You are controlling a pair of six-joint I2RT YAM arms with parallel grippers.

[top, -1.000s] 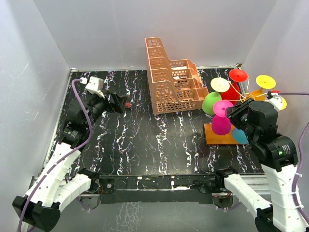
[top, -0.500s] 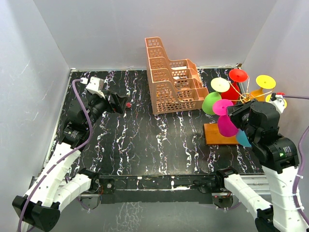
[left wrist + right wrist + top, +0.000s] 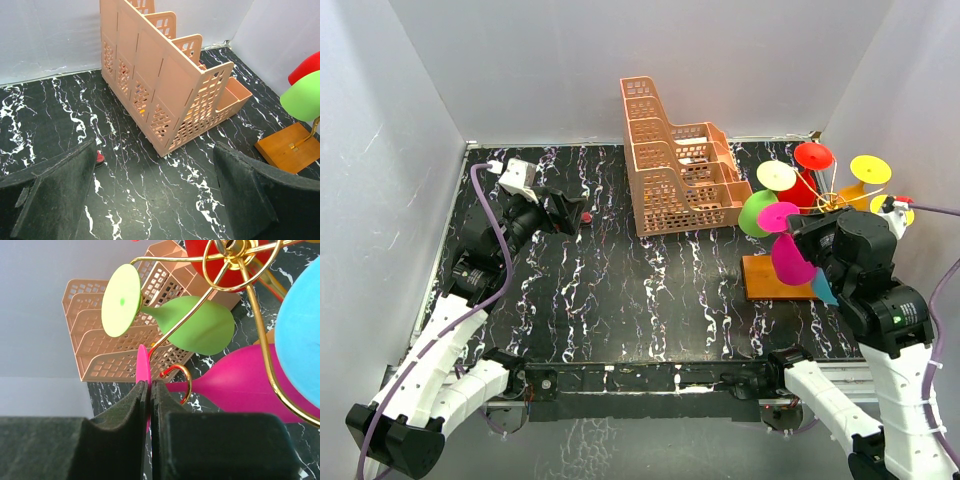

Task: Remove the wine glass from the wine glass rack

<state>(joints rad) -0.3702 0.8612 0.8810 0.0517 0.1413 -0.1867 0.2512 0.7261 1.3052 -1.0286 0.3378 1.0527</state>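
Note:
The wine glass rack has an orange-brown base board [image 3: 767, 279] and gold wire hook arms [image 3: 831, 200]; the arms also show in the right wrist view [image 3: 218, 289]. Several coloured glasses hang on it upside down. My right gripper [image 3: 799, 232] is shut on the thin foot disc [image 3: 143, 364] of the pink wine glass [image 3: 788, 257], which is tilted. Its stem lies at a curled gold hook [image 3: 184, 381]. In the right wrist view my right gripper [image 3: 150, 388] has its pads pressed together on the disc. My left gripper [image 3: 565, 212] is open and empty over the table at the far left; it also shows in the left wrist view [image 3: 155, 150].
A peach-orange lattice basket [image 3: 675, 170] stands at the back middle, left of the rack. Green [image 3: 757, 212], red [image 3: 813, 157], yellow [image 3: 870, 169] and blue [image 3: 823, 288] glasses crowd round the pink one. A small red object [image 3: 586, 216] lies by my left gripper.
The pink glass has tilted and shifted a little to the right in my right gripper's hold. The blue glass has swung right. The left arm has not moved.

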